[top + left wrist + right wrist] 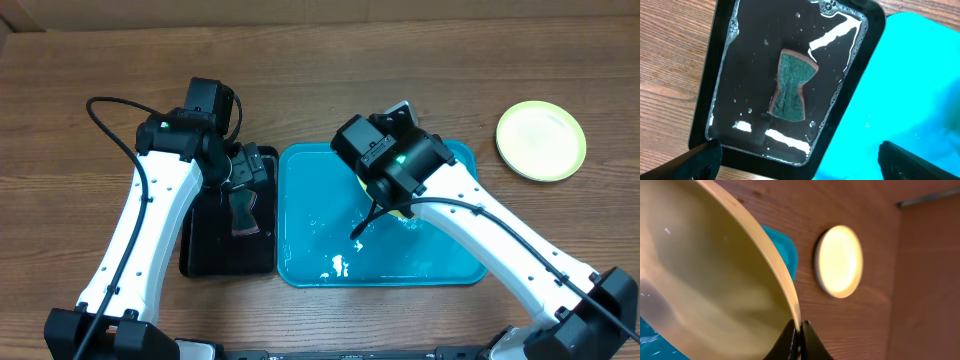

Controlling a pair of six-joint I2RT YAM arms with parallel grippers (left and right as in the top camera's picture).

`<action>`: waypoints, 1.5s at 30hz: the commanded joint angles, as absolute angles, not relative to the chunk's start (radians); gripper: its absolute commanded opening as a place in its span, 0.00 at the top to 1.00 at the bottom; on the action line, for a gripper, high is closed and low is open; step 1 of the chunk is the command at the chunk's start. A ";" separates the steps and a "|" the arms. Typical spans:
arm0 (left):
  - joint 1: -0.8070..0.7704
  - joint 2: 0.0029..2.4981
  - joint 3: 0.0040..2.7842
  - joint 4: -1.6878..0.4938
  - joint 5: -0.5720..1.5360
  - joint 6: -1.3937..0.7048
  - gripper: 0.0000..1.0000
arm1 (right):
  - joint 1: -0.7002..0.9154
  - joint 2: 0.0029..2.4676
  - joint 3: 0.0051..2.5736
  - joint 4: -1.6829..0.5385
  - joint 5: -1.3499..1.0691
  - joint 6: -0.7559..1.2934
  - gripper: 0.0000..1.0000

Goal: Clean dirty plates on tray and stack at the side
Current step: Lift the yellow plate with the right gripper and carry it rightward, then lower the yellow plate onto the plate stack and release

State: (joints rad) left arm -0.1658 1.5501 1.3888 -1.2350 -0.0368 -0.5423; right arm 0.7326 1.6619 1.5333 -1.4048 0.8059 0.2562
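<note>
Right fingers [788,339] pinch the rim of a glossy pale-yellow plate [715,280] over the turquoise tray [300,250]; left fingers [700,159] gape above the black tray [750,60] holding a sponge [790,87].

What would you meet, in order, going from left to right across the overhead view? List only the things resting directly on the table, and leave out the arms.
black tray → turquoise tray → pale yellow-green plate
</note>
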 commanded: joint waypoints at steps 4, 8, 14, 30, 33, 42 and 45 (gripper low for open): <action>-0.165 1.529 1.411 -1.235 -0.026 -0.515 0.00 | 0.789 1.655 1.567 -1.410 1.048 0.174 0.96; -0.165 1.529 1.411 -1.241 -0.025 -0.515 0.00 | 0.816 1.655 1.567 -1.431 1.147 0.174 0.96; -0.164 1.529 1.411 -1.247 -0.026 -0.515 0.00 | 0.853 1.654 1.567 -1.459 1.309 0.174 0.96; -0.164 1.529 1.411 -1.252 -0.029 -0.515 0.00 | 0.943 1.650 1.567 -1.467 1.304 0.174 0.96; -0.164 1.529 1.411 -1.250 -0.029 -0.515 0.01 | 0.946 1.650 1.567 -1.420 1.254 0.128 0.96; -0.164 1.529 1.411 -1.253 -0.029 -0.515 0.00 | 0.956 1.637 1.567 -1.439 1.229 0.295 0.96; -0.164 1.529 1.411 -1.246 -0.029 -0.515 0.00 | 0.916 1.635 1.569 -1.468 1.153 0.242 0.96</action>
